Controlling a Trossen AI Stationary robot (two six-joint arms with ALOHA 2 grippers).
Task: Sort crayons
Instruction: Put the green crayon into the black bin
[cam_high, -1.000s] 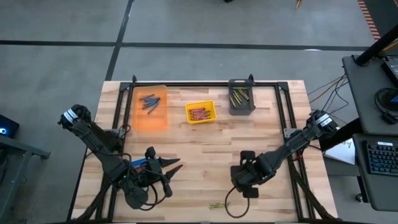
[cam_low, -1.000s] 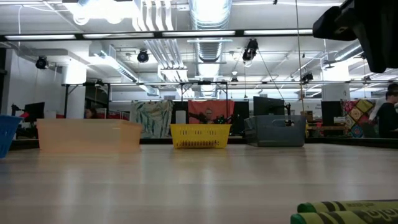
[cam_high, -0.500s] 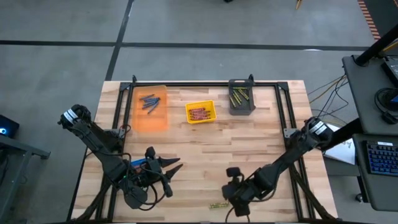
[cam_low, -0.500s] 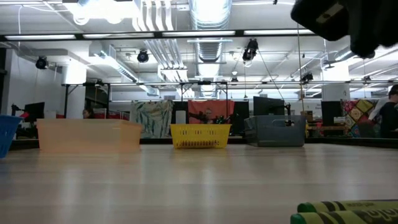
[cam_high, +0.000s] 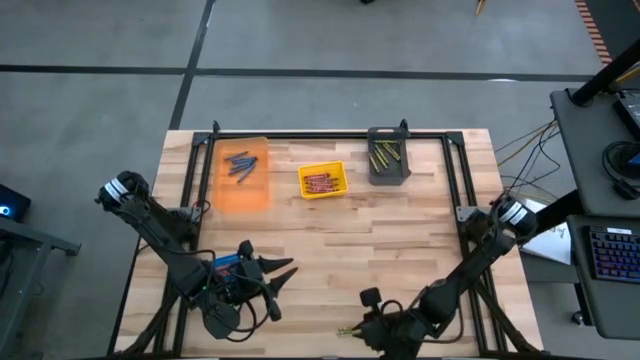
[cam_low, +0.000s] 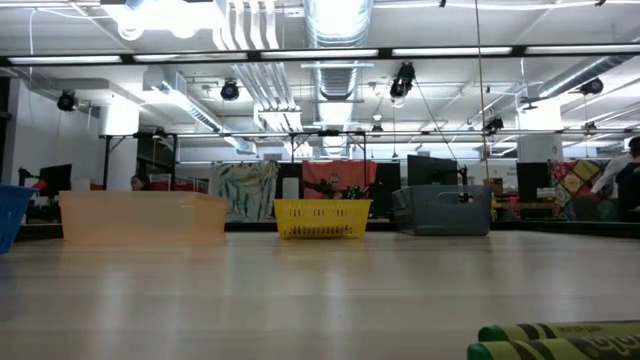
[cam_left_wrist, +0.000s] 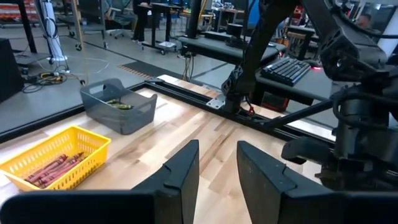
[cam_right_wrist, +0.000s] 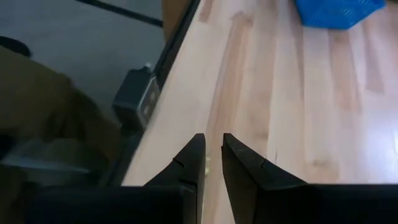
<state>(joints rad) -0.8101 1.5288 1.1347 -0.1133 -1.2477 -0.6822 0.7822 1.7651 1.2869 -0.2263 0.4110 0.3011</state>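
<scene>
Two green crayons (cam_high: 348, 329) lie side by side on the wood at the table's near edge; the low view shows them close up (cam_low: 560, 338). My right gripper (cam_high: 363, 324) hovers just to their right, slanting down, with its fingers (cam_right_wrist: 213, 155) a narrow gap apart and only bare wood between them. My left gripper (cam_high: 282, 274) waits open at the near left, its fingers (cam_left_wrist: 217, 165) level and holding nothing. Other crayons lie sorted in the bins at the back.
At the back stand an orange bin (cam_high: 245, 176) with blue crayons, a yellow basket (cam_high: 323, 181) with red ones and a grey bin (cam_high: 388, 160) with green-yellow ones. A blue bin (cam_right_wrist: 336, 11) sits by my left arm. A black frame rail (cam_high: 330, 134) borders the table.
My right gripper has swung toward the table's near edge and leftward, rising a little and tipping its fingers away from straight down. It now sits beside the two green crayons and has gone out of the low view's top. The crayons have not moved.
</scene>
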